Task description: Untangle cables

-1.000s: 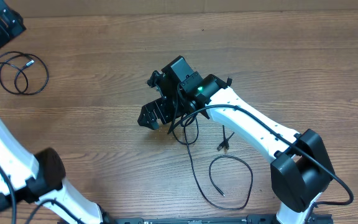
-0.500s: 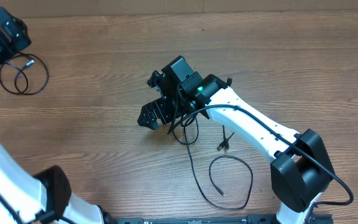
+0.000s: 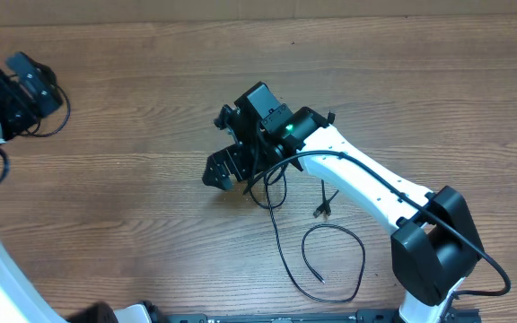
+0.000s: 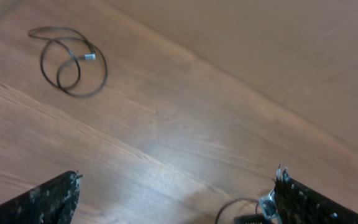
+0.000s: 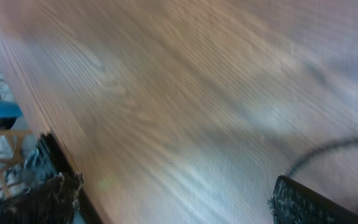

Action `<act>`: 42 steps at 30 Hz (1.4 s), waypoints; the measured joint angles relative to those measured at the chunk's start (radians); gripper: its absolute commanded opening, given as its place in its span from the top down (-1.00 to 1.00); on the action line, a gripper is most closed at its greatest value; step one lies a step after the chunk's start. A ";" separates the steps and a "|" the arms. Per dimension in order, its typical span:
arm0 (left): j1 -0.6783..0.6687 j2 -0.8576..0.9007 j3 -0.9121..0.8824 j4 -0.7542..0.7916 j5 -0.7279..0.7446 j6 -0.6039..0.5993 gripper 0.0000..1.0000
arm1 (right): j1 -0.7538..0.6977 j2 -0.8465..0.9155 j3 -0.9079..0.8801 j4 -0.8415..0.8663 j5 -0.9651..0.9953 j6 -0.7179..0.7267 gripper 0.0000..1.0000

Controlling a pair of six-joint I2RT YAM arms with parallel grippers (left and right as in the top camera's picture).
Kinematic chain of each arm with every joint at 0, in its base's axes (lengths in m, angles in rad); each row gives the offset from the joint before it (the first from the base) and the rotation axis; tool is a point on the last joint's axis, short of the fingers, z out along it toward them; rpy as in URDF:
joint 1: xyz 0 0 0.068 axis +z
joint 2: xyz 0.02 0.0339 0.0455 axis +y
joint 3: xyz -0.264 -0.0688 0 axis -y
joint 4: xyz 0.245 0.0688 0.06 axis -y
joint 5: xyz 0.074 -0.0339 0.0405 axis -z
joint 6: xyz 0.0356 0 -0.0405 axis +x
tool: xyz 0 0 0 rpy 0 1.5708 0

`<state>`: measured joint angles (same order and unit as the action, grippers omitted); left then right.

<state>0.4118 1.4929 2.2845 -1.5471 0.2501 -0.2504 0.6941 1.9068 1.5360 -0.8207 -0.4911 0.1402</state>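
Note:
A long thin black cable (image 3: pixel 281 242) runs from under my right gripper (image 3: pixel 223 169) toward the front and ends in a loop (image 3: pixel 357 265). A short plug end (image 3: pixel 323 208) lies beside it. The right gripper is open, and its wrist view is blurred, with a dark cable streak (image 5: pixel 328 149) by the right finger. My left gripper (image 3: pixel 34 94) is open at the far left and hides most of a coiled cable (image 3: pixel 59 126). The left wrist view shows a coil with a silver plug (image 4: pixel 73 62) far from the jaws (image 4: pixel 179 199). A second loop (image 4: pixel 238 210) lies by the right finger.
The table's front edge and the arm bases run along the bottom of the overhead view. The right arm (image 3: pixel 375 184) stretches from front right to the middle. A tan wall (image 4: pixel 278 50) stands behind the table.
My left gripper has moved toward the front and right, over the coiled cable at the far left. The right arm and its cable have not moved.

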 measured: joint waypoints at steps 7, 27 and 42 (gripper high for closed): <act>0.000 -0.338 -0.721 0.394 0.036 0.000 -1.00 | -0.138 -0.046 -0.002 -0.142 0.002 -0.005 -1.00; -0.776 -0.301 -1.442 1.041 0.062 -0.086 -1.00 | -0.715 -0.362 -0.003 -0.527 0.065 0.088 -1.00; -1.093 0.131 -1.442 1.422 -0.132 -0.117 -0.89 | -0.732 -0.362 -0.003 -0.552 0.070 0.095 -1.00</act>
<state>-0.6811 1.6241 0.8421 -0.1253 0.1177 -0.3679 -0.0376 1.5444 1.5333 -1.3731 -0.4210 0.2352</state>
